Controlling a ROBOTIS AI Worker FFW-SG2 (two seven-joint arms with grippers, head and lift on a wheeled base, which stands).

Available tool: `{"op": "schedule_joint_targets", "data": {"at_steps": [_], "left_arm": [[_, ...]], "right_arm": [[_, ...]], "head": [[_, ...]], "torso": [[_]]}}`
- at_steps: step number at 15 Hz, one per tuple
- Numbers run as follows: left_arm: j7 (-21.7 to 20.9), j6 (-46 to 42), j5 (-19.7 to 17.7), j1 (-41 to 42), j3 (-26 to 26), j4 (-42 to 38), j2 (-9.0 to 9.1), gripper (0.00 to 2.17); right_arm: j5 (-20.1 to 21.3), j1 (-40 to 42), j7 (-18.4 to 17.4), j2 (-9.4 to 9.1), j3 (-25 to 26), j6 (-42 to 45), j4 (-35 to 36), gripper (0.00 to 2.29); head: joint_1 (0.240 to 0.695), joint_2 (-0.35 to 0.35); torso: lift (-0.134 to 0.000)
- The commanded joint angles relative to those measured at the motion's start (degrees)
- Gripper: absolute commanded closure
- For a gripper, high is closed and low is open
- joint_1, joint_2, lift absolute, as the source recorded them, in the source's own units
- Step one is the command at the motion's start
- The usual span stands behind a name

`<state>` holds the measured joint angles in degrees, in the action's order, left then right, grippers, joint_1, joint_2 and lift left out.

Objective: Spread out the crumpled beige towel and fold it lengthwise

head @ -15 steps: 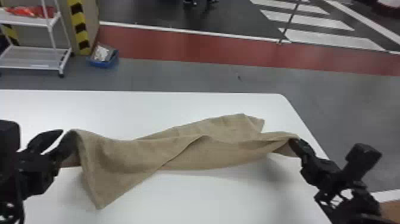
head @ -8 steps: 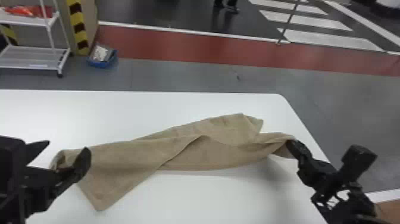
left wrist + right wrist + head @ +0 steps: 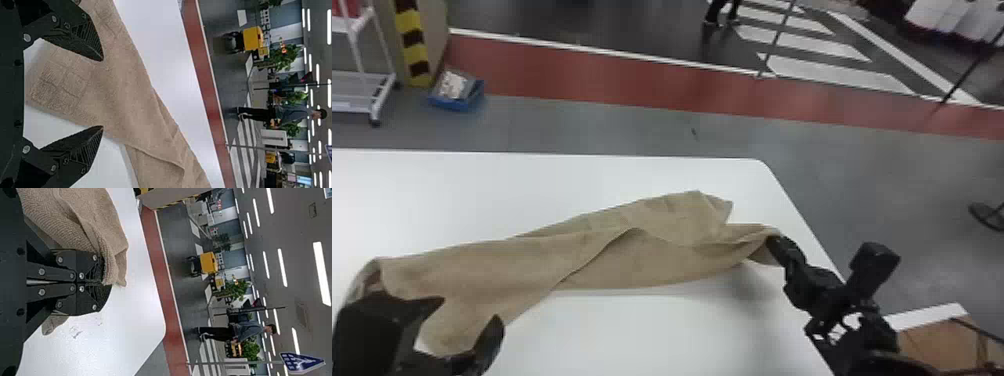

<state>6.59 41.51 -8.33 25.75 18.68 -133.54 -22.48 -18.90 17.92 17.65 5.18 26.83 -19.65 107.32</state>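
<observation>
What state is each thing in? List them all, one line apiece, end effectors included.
Beige cloth towel: stretched across the table, rumpled and overlapping itself, not yet flat.
Black two-fingered left end effector: open, fingers apart.
Black two-fingered right end effector: shut on the towel's edge.
Blue open-topped container: on the floor, loaded with something pale.
White wheeled shelf rack: standing upright.

Workshop-like industrial hall, red floor lane (image 3: 632, 87) beyond the table (image 3: 482, 200), white crossing stripes (image 3: 832, 73) farther beyond it, ceiling strip lights (image 3: 322, 274)
</observation>
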Motion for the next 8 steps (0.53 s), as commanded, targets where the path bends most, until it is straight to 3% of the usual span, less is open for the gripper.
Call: {"op": "schedule_joint_targets", "data": {"at_steps": [1,5,8], "left_arm": [[0.0,6.6,0.5,0.1,1.1,-1.2,-0.11,0.52],[2.1,12.1,5.0,1.2,2.0,-3.5,-0.02,0.53],[2.1,13.1,5.3,1.1,1.6,-3.8,-0.02,0.55]], "right_arm": [[0.0,0.0,0.0,0.01,0.2,0.0,-0.2,1.9],[-0.4,-0.3,0.5,0.01,0.2,0.2,-0.6,1.9],[-0.4,-0.3,0.5,0.01,0.2,0.2,-0.8,1.9]], "head": [[0.695,-0.35],[0.695,-0.35],[0.695,-0.35]], "torso": [[-0.124],[-0.124],[-0.124]]}}
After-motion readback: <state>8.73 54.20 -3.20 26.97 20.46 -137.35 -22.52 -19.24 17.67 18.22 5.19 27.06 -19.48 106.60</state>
